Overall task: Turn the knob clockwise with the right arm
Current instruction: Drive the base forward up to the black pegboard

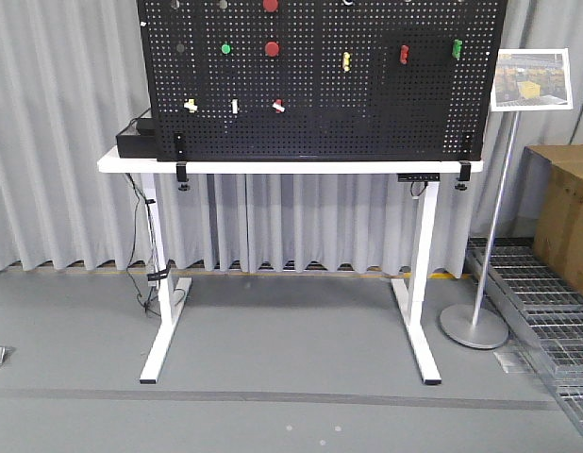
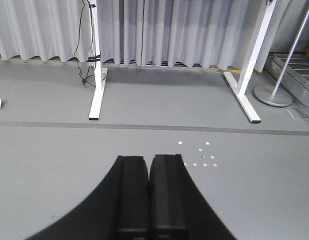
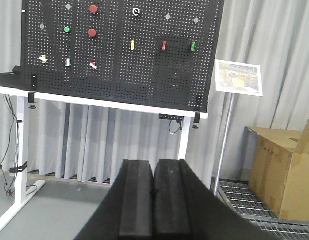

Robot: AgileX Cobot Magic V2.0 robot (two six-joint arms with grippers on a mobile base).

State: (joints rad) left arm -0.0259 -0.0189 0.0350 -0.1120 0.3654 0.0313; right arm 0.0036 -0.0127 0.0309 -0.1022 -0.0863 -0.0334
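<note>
Your right gripper (image 3: 153, 200) fills the 6 o'clock edge, its two black fingers (image 3: 137, 200) pressed together with nothing between them. Beyond it, from 10 to 12 o'clock, a black pegboard (image 3: 119, 65) stands upright on a white table (image 3: 109, 103). On the board you have two red buttons (image 3: 93, 9), a green button (image 3: 67, 29) and a white-ringed round piece (image 3: 136, 11). At 2 o'clock a sign (image 3: 238, 77) sits on a pole. A cardboard box (image 3: 287, 175) stands at 4 o'clock.
</note>
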